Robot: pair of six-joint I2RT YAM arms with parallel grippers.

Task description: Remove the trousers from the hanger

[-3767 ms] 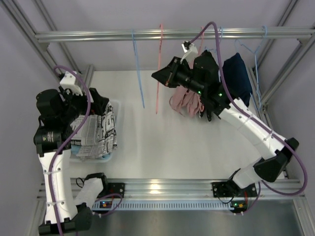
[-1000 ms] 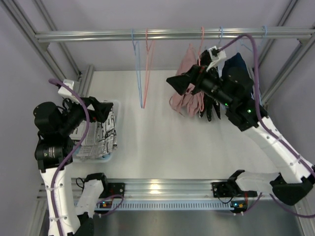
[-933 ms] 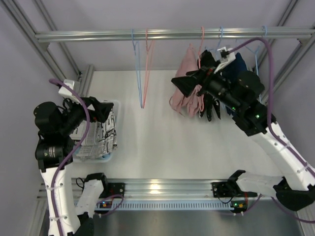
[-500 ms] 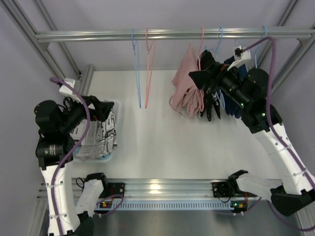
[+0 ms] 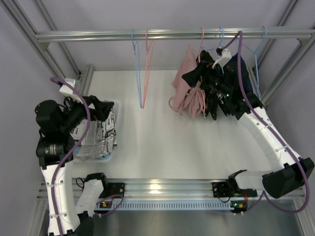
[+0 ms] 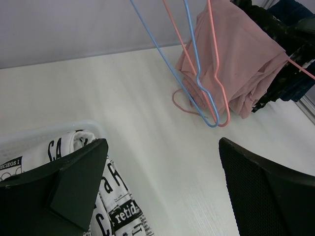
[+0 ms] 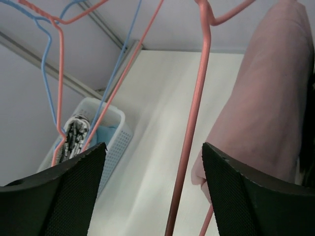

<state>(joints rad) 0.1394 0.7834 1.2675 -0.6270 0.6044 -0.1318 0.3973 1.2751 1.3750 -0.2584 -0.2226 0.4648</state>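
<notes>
Left arm sits at the table's [image 5: 157,147] left side, left gripper [image 6: 162,147] spread wide, nothing between the fingers, hovering high above the table by the far right end of the white basket [image 6: 44,133]

Basket holds the newsprint trousers [image 5: 101,137], bunched and filling most of it. Light blue trousers [image 7: 104,133] are underneath, with only a sliver visible through the right wrist view. Both are already off the hangers

Rail [image 5: 98,35] runs across the top. Left of middle hang two bare wire hangers close together, the blue hanger [image 5: 137,69] and the empty pink hanger [image 5: 147,69]. Their lower ends nearly meet above the table and nothing hangs on them

Right of middle are the pink trousers [image 5: 184,88], folded over the loaded pink hanger [image 7: 192,108] that hangs from the rail. The cloth droops in a bundle and a loop of drawstring hangs off its lower left. These trousers are not removed yet

Right arm reaches up from the right base to the rail. Right gripper [image 7: 153,147] is up beside the pink trousers with the fingers apart. The loaded pink hanger's wire passes between them, nearer the right finger, and is not pinched. Can't tell if the wire touches that finger. The pink cloth lies just right of the wire, outside the gap

Behind and right of the gripper are dark garments [image 5: 214,105], black patterned, hanging against the pink trousers and partly hidden by the arm
</notes>
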